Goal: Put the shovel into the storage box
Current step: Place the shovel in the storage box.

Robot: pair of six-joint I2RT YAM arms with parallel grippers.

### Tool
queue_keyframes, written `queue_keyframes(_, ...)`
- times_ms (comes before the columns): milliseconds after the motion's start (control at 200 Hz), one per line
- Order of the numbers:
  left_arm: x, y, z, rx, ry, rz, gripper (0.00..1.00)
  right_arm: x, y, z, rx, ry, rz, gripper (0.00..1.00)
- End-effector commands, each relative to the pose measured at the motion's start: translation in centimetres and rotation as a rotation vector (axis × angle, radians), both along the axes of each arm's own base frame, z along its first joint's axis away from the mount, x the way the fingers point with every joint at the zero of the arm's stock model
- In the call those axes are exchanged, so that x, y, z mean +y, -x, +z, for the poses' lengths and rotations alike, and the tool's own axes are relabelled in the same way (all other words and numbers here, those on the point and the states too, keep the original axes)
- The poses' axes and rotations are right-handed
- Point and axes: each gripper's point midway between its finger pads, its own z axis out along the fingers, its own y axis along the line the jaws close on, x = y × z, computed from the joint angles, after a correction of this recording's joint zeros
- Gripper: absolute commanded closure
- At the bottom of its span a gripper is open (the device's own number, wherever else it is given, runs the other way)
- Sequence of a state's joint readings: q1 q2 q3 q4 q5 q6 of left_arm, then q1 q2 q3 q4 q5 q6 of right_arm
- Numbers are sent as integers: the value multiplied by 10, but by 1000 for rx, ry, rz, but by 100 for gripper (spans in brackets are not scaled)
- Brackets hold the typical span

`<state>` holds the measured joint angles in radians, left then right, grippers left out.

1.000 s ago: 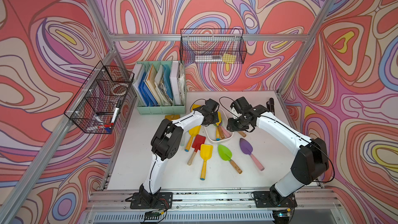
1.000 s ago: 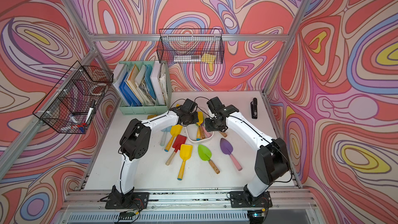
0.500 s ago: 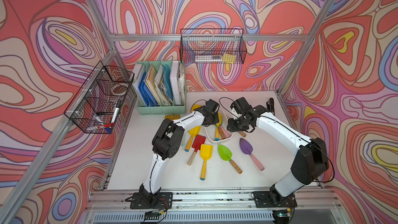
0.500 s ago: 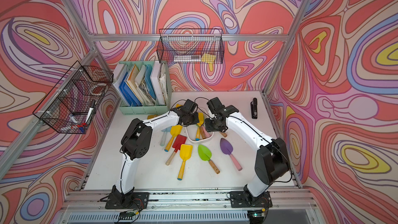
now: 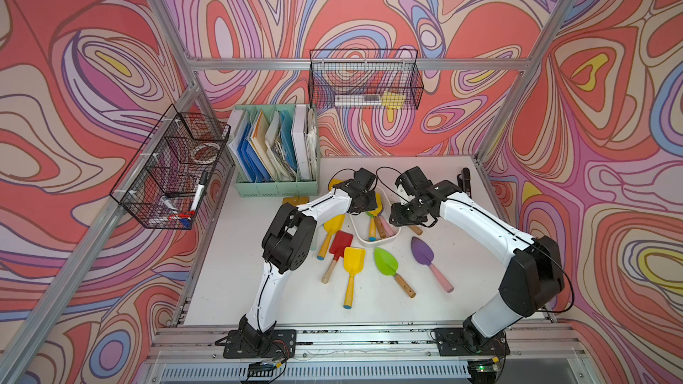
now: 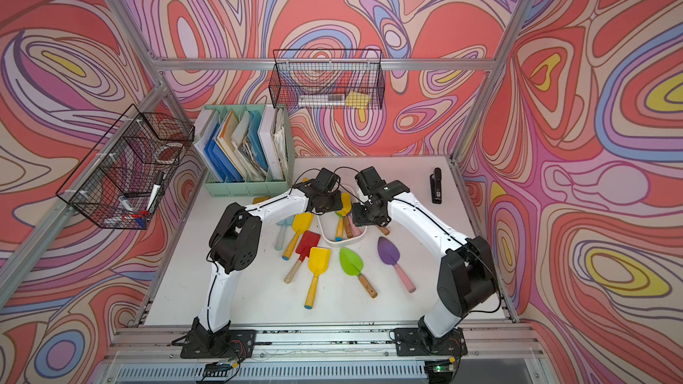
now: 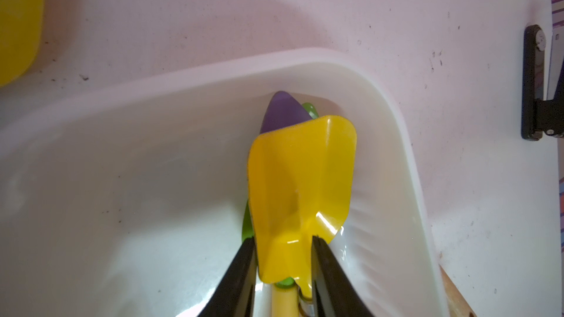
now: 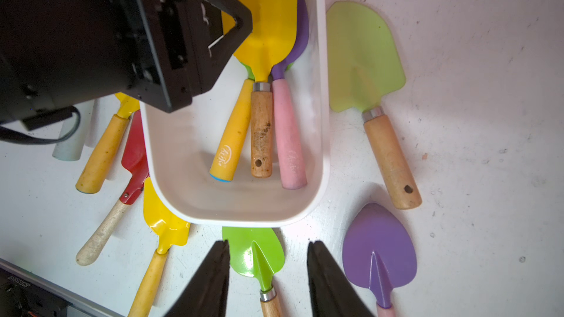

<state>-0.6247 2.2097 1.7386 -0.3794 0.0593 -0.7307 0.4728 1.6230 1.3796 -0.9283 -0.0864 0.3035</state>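
Right wrist view: three shovels (image 8: 261, 123) inside one storage box (image 8: 320, 135)

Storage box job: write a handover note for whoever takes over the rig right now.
Left gripper: jaws either side of the yellow shovel's neck, inside the storage box; whether it grips is unclear.
Right gripper: open, empty, over the green shovel on the table.
Done: three shovels lie in the box.
Left: free the left gripper, then box the shovels on the table.
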Motion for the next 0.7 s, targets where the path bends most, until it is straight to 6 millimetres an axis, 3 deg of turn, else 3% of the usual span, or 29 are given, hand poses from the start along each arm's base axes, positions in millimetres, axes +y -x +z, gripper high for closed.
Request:
queue_keyframes(0, 3, -2, 0, 8, -28, 0, 55, 3, 0, 6, -21, -4, 16, 57)
queue_keyframes(230, 5, -2, 24, -30, -32, -9, 33, 0, -2, 4, -23, 14, 8, 57)
queue_keyframes(416, 8, 1, 52, -70, -29, -23, 30, -15, -5, 3, -28, 86, -7, 57)
queue_keyframes(696, 6, 21, 96, -117, 53, -87, 27, -65, -24, -18, 1, 135, -63, 57)
